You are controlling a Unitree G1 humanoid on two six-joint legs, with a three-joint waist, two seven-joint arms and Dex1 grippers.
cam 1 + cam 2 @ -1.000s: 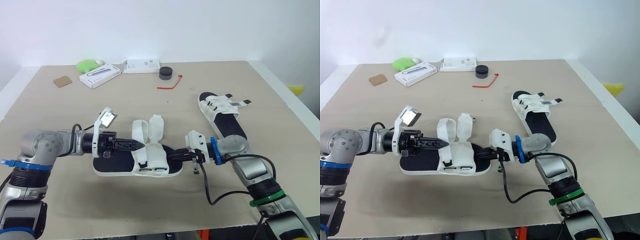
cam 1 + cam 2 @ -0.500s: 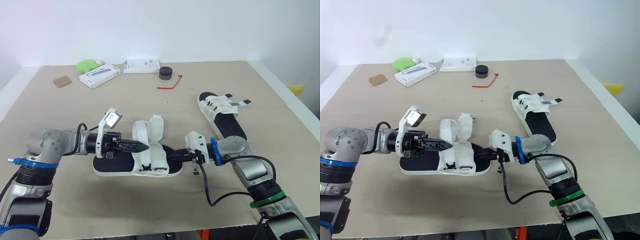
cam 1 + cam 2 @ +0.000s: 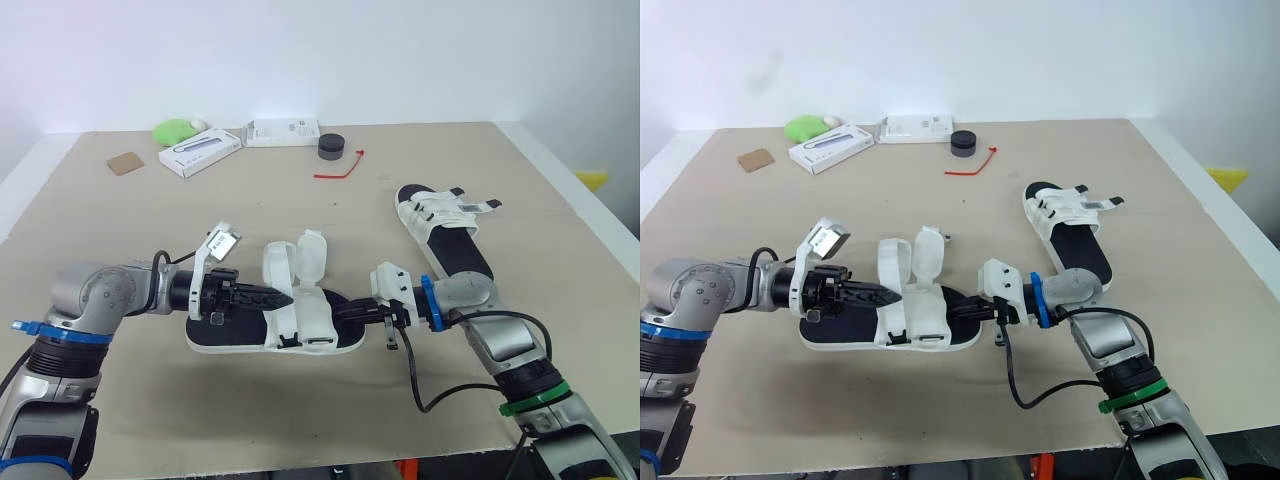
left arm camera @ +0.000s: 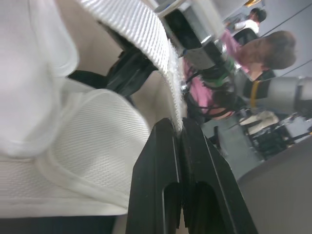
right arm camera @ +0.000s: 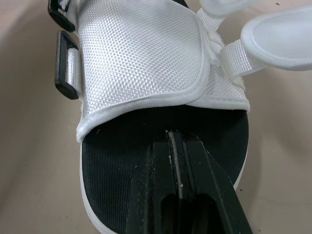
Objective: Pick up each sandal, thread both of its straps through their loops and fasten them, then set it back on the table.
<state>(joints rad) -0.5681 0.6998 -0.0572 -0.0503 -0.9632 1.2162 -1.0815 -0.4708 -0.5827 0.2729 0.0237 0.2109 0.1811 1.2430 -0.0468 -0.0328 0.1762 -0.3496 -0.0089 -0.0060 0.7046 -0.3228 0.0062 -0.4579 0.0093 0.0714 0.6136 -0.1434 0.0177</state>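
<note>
sandal (image 3: 240,336) sat at mid-bench (image 3: 300,420), long axis running tool to tool. right tool (image 3: 355,317) rested shut on top of its sole end. left tool (image 3: 285,296), the nearer one, was pinched shut on the raised strap (image 3: 278,268). loops (image 3: 300,343) lay on the near side, below that strap.

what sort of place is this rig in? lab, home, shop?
Probably a robotics lab. Bare test table against a plain white wall, staged props on it (near sandal, far sandal, white box), and a person among equipment in the left wrist view.
</note>
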